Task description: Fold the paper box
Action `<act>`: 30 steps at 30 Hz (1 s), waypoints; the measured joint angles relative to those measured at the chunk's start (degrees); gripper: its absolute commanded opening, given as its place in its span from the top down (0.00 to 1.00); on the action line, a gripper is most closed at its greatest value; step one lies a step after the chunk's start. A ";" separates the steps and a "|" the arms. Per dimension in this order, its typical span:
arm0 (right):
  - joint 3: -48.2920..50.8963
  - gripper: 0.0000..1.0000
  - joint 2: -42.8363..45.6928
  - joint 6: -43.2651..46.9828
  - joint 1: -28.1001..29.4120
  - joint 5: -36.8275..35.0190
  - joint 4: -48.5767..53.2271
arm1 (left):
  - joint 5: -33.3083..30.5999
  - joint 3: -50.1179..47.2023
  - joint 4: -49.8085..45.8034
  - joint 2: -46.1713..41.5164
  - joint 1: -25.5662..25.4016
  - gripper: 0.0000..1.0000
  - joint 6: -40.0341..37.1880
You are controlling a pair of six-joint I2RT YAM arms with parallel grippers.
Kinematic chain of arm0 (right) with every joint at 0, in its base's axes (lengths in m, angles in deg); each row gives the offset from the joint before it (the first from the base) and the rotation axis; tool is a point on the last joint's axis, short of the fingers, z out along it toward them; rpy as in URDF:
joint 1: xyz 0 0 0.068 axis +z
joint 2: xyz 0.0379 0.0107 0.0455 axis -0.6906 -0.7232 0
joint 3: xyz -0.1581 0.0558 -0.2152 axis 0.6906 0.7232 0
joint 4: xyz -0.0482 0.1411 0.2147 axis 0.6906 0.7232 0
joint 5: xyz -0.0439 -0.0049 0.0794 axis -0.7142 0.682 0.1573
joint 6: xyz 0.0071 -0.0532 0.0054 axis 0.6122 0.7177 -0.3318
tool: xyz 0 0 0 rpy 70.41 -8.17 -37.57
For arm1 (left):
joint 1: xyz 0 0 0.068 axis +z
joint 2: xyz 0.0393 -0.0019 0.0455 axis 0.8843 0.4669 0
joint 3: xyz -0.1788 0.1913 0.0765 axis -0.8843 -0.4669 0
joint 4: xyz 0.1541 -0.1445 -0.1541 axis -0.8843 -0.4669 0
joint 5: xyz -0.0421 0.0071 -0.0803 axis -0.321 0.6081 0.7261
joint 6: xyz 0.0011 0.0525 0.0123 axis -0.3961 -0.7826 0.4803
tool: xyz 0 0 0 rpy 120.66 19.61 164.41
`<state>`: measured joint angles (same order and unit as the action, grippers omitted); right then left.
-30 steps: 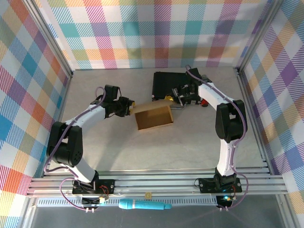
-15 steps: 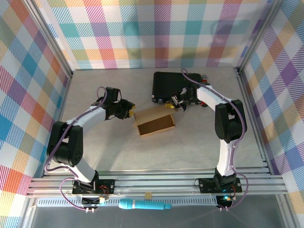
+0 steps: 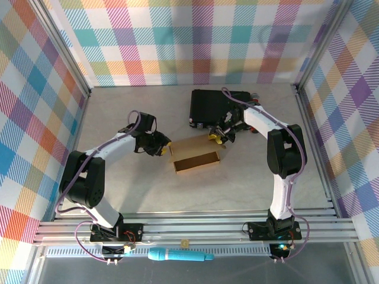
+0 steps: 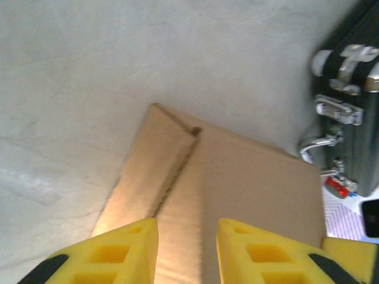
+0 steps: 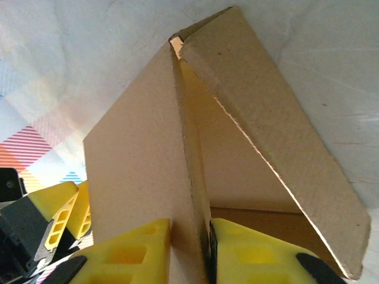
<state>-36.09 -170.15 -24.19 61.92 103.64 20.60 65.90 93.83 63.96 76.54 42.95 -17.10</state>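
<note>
I count one brown cardboard paper box (image 3: 196,158) in the middle of the frame, one black metal-handled case (image 3: 207,105) above it, and two grippers. My right gripper (image 5: 190,232) is partly open at a box flap. My left gripper (image 4: 186,228) is narrow at the box's left end, and I cannot tell if it grips. The box looks narrower than before.

Your paper box (image 5: 136,177) is plain brown cardboard, matt and slightly fibrous, and the wavy corrugation shows along a cut edge. The left fingers (image 4: 112,257) and right fingers (image 5: 254,251) are yellow plastic moulded with open cells, dull rather than shiny. The worktop (image 4: 118,59) is pale grey, smooth and matt, faintly mottled like stone or laminate. The black case (image 4: 358,151) has a dark, low-sheen skin, with bright polished metal latches (image 4: 339,109) and a metal handle (image 4: 314,145). The frame rails (image 3: 195,228) look like satin-finished aluminium.
</note>
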 measured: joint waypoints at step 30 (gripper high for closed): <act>-1.36 0.64 0.00 12.41 3.58 -15.58 9.62 | -2.73 -3.10 -0.50 1.33 -3.85 0.61 -4.04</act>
<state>-37.44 -170.15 -11.78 65.50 88.06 30.21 63.17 90.73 63.46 77.88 39.10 -21.14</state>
